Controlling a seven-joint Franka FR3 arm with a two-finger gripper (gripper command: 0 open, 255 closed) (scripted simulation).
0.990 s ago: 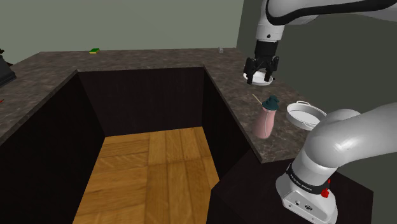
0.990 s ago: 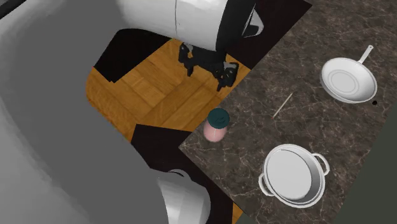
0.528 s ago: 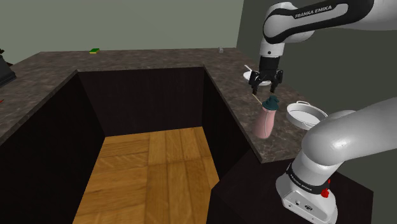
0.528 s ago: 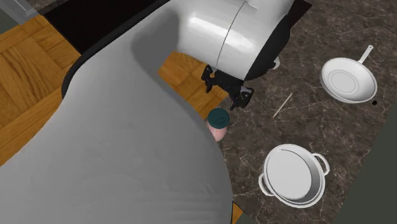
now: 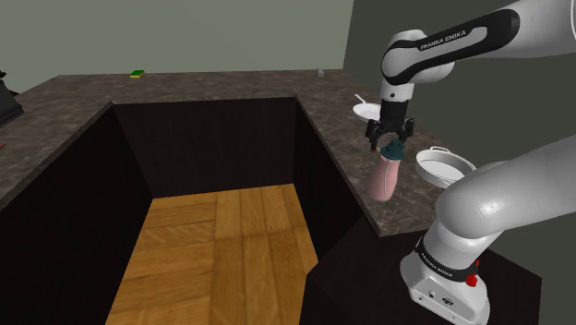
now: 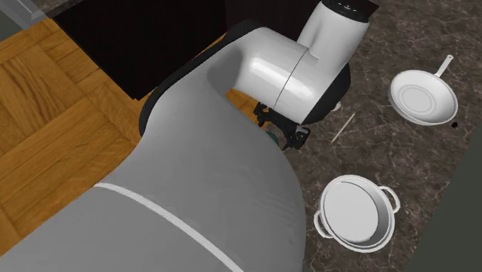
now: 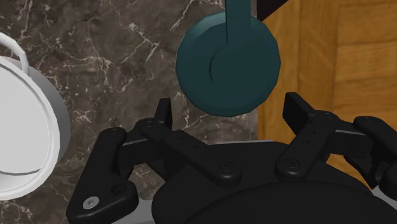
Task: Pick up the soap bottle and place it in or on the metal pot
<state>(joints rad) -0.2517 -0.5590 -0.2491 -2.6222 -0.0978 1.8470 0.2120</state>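
- The gripper [image 5: 388, 138] hangs spread over the soap bottle [image 5: 384, 177], its fingers flanking the teal cap [image 7: 229, 60] without touching it;
- the bottle stands near the surface's [image 5: 231, 88] edge; an off-centre closure could tip it onto the floor [image 5: 222, 249];
- pinching only the round cap risks a slip before the pot [image 6: 357, 212].

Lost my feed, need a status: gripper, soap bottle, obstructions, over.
Gripper over teal cap of soap bottle, jaws open. Bottle on counter, not held. Nothing between it and pot.
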